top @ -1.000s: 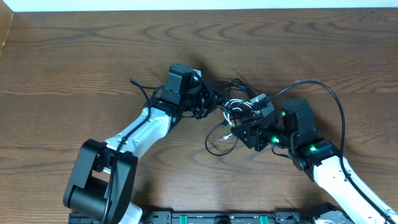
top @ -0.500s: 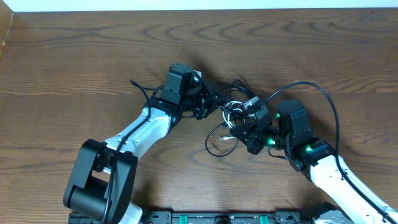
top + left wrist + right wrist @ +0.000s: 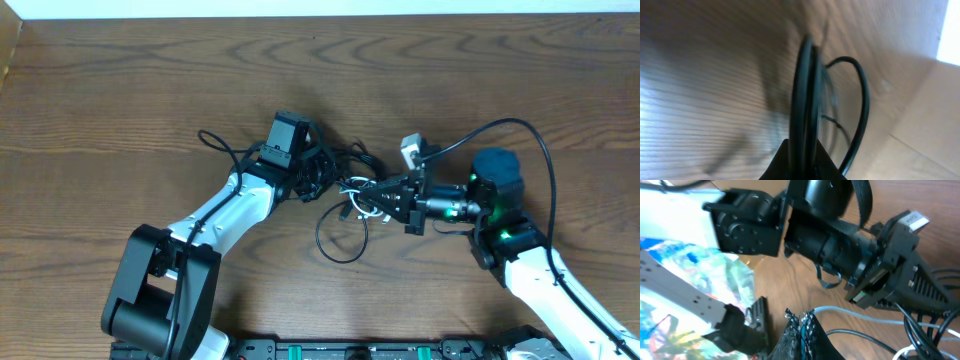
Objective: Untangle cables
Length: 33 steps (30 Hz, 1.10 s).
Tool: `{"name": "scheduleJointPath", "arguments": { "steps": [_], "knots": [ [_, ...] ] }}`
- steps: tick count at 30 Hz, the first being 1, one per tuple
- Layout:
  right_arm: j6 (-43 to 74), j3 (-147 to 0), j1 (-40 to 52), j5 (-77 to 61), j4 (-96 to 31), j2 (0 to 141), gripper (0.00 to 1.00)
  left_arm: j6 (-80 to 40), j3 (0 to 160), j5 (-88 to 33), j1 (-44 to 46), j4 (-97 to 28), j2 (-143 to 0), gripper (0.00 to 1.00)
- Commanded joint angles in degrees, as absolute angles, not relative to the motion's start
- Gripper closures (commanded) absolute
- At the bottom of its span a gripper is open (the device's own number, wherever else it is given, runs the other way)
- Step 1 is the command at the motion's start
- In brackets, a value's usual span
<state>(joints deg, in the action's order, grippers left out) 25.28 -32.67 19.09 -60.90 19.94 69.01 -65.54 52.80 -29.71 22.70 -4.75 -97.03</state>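
The cables [image 3: 352, 185] lie knotted at the middle of the wooden table [image 3: 150, 90], caught between two robot arms that meet over them. One white cable [image 3: 350, 183] shows in the heart of the tangle. The black strands around it are too twisted together to count from overhead. A black loop [image 3: 322, 245] spills from the knot toward the near edge and rests flat on the wood. Another thin black strand [image 3: 213, 141] arcs out on the left, beyond the left arm's wrist.

The left gripper [image 3: 322, 178] reaches in from the left and is clamped on the cables. In its wrist view, dark strands [image 3: 805, 90] rise straight out from between its closed fingers [image 3: 790, 160], and one curves away to the right in a wide bow.

The right gripper [image 3: 372, 190] points in from the right, its tip raised above the same knot and close to the left gripper. Its wrist view shows the jaws pressed together [image 3: 802, 325], with pale cable [image 3: 840, 311] running off just beside the tips. Whether a strand is pinched there cannot be told. The left arm [image 3: 830, 235] fills the frame just beyond them.
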Motion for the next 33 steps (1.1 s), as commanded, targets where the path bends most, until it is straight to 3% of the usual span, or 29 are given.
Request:
{"name": "scheduleJointPath", "arguments": {
  "steps": [1, 11, 17, 19, 29, 33],
  "knots": [
    [28.4, -33.32, 15.51, -62.92, 21.39, 68.9, 0.99, -64.07, 52.73, -21.34, 22.46, -7.53, -96.07, 0.92],
    [28.97, -33.32, 7.9, -51.07, 17.32, 68.9, 0.98, -61.49, 52.73, -17.32, 22.46, -10.44, -96.12, 0.92],
    [39.31, -33.32, 7.99, -45.47, -2.02, 68.9, 0.61, -64.36, 52.73, -17.3, 22.46, -8.64, -96.12, 0.92],
    [42.76, -33.32, 8.16, -45.12, -8.1, 68.9, 0.55, -64.36, 52.73, -17.3, 22.46, -8.01, -96.12, 0.92],
    [53.89, -33.26, 13.52, -42.37, -17.19, 69.14, 0.44, -64.31, 52.73, -18.57, 22.46, -7.42, -96.12, 0.93],
    [59.05, -33.26, 17.17, -35.22, -17.15, 70.19, 0.45, -64.29, 52.73, -21.5, 22.46, -6.5, -96.09, 0.92]
  ]
}}
